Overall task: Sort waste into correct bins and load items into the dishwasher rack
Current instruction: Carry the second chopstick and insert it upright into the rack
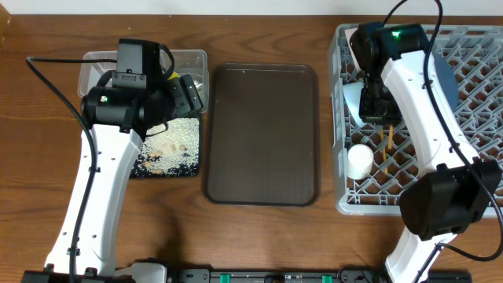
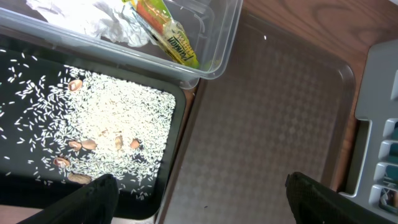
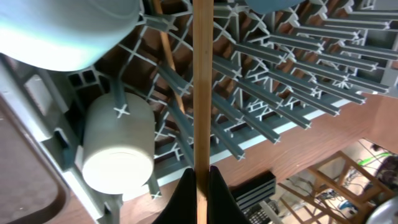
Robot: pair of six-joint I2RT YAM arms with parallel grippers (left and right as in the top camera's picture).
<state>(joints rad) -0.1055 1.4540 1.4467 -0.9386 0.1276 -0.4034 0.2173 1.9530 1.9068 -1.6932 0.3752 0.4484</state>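
Observation:
My right gripper is shut on a wooden chopstick and holds it upright over the grey dishwasher rack. A second chopstick lies among the pegs. A white cup and a light blue bowl sit in the rack's left part. In the overhead view the right gripper is over the rack, next to the cup. My left gripper is open and empty above the brown tray's edge. The clear tub holds tissue and a yellow-green wrapper. Rice lies in the black tray.
The large brown serving tray lies between the bins and the rack. A dark blue bowl shows partly behind the right arm in the rack. The left arm covers part of the tub and black tray.

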